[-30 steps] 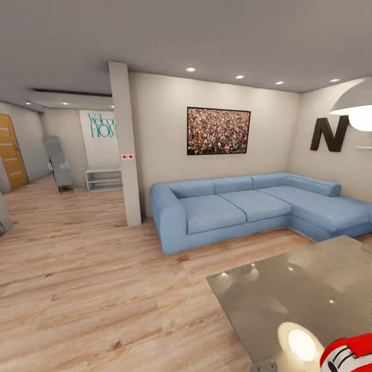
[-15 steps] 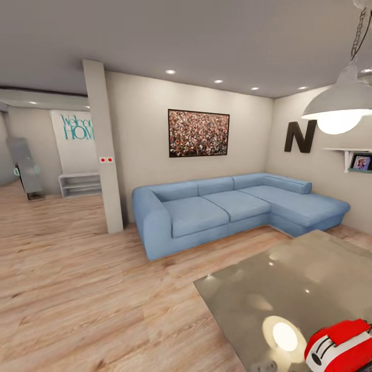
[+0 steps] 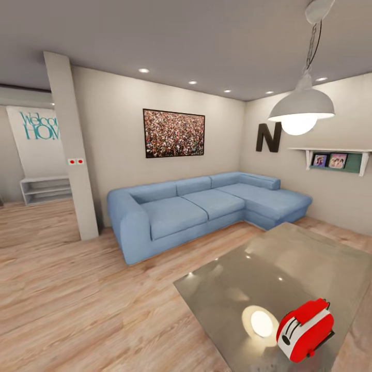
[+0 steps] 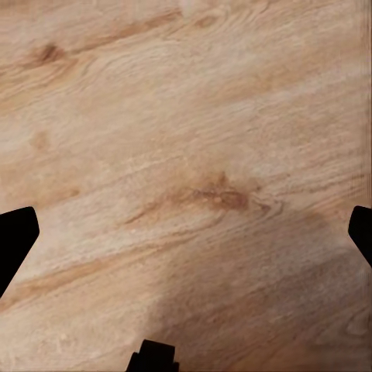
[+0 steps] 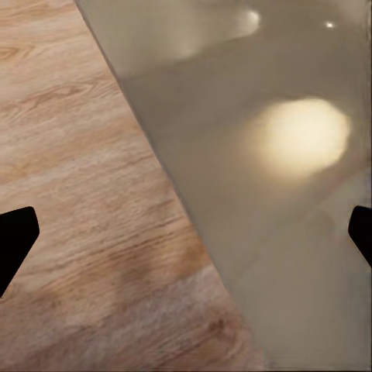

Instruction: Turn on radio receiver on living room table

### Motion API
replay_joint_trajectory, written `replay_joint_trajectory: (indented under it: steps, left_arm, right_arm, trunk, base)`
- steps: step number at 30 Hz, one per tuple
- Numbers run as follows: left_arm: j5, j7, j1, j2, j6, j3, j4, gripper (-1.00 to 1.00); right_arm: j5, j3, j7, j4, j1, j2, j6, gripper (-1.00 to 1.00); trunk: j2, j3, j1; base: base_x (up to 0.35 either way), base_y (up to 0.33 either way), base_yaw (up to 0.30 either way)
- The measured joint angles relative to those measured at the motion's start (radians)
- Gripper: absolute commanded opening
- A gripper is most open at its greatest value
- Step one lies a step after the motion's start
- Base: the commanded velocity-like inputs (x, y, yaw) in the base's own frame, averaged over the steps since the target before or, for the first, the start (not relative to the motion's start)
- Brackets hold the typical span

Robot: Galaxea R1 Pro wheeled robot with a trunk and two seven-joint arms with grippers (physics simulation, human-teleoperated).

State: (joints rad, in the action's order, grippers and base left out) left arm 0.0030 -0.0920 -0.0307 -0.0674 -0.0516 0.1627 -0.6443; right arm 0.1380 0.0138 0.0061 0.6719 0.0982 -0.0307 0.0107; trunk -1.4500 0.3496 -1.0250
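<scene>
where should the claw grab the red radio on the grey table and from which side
Probably across the radio receiver's narrow body, one finger on each broad face, coming down from above. It stands on the table near the front edge, tilted, its red top free and nothing beside it. The right claw, open over that table's edge, looks the nearer one.

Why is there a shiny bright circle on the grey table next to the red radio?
In the head view, the bright circle is the glowing pendant lamp mirrored in the glossy table, beside the radio receiver; smaller sparkles are ceiling spotlights. In the right wrist view, the same glow looks soft and blurry on the table top.
</scene>
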Motion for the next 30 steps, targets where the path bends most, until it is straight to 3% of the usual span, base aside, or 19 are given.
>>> replay_joint_trajectory:
  steps: [21, 30]
  left_arm:
    - [0.0, 0.0, 0.0, 0.008, 0.001, 0.005, 0.0, 1.0]
    - [0.0, 0.001, 0.0, 0.009, 0.0, 0.005, 0.0, 1.0]
  right_arm:
    - [0.0, -0.001, 0.0, 0.0, 0.0, 0.0, 0.0, 1.0]
    - [0.0, -0.001, 0.0, 0.0, 0.0, 0.0, 0.001, 1.0]
  trunk:
    - [0.0, 0.0, 0.0]
    - [0.0, 0.003, 0.0]
  base:
    - [0.003, 0.001, -0.298]
    - [0.204, 0.155, -0.275]
